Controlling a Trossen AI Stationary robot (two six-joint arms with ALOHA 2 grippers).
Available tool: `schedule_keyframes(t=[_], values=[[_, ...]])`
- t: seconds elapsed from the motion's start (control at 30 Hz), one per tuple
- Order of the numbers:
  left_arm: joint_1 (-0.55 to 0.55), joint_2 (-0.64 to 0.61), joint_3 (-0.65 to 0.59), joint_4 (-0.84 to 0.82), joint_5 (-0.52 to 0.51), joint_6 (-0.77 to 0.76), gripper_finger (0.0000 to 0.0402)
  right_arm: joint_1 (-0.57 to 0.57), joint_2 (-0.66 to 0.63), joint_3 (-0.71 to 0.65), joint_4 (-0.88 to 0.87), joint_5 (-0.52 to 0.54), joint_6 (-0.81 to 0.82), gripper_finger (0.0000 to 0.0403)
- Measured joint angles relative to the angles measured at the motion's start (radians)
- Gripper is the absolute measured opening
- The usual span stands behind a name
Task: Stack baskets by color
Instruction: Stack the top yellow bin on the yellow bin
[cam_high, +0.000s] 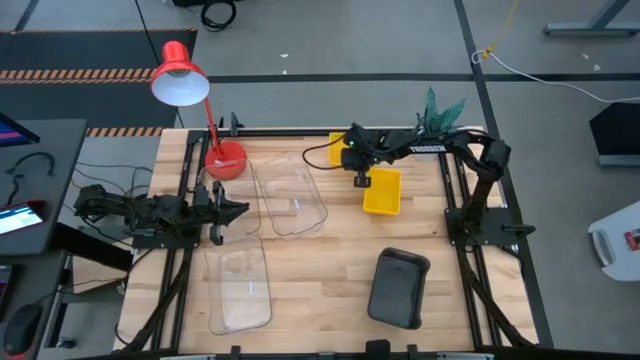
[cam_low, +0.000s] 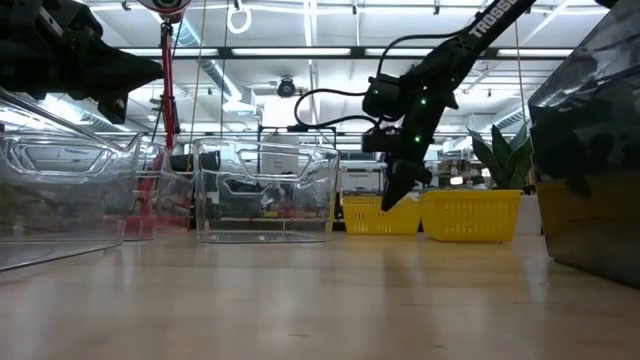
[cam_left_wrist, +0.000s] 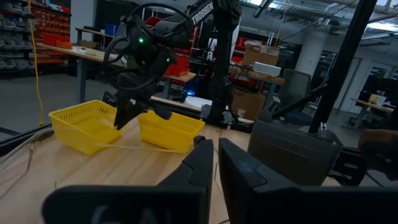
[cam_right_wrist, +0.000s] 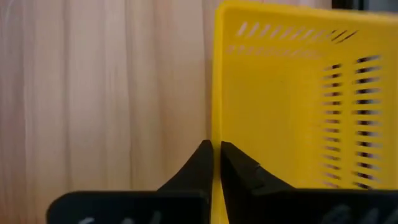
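A small yellow basket (cam_high: 383, 193) sits on the table right of centre, and my right gripper (cam_high: 360, 181) is shut on the near rim of a second yellow basket. That basket (cam_high: 337, 143) stands behind the first, partly hidden under the right arm. Three clear baskets (cam_high: 290, 198) (cam_high: 240, 288) rest flat on the left half. A dark grey basket (cam_high: 398, 288) lies at the near right. My left gripper (cam_high: 228, 210) waits shut at the table's left edge, holding nothing. My right gripper pinches the back yellow basket's near side wall at its rim (cam_right_wrist: 215, 134), one finger outside over the wood and one finger (cam_right_wrist: 239, 171) inside the basket. The fingers slant down from above and from the far side. The basket stands flat on the table.
A red desk lamp (cam_high: 180, 75) stands at the far left with its base (cam_high: 225, 160) on the table. A potted plant (cam_high: 440, 108) is at the far right. Bare wood shows in the middle and along the near edge between the clear and grey baskets.
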Motion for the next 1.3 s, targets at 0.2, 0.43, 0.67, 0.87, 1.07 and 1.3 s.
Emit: schedule_keyframes(t=[0.2,0.43,0.67,0.87,1.07,1.3], values=[[0.000,0.000,0.000,0.000,0.000,0.001,0.0034,0.035,0.000,0.081,-0.090,0.025,0.029,0.0011],[0.000,0.000,0.000,0.000,0.000,0.000,0.0025,0.079,0.000,0.156,-0.158,0.033,0.057,0.0011],[0.000,0.000,0.000,0.000,0.000,0.000,0.0032,0.121,0.000,0.245,-0.266,0.090,0.080,0.0011],[0.000,0.000,0.000,0.000,0.000,0.001,0.0031,0.159,-0.008,0.299,-0.342,0.113,0.080,0.0011],[0.000,0.000,0.000,0.000,0.000,0.000,0.0026,0.189,-0.047,0.305,-0.387,0.113,0.098,0.0011],[0.000,0.000,0.000,0.000,0.000,0.000,0.0035,0.242,-0.119,0.305,-0.477,0.110,0.113,0.0010]])
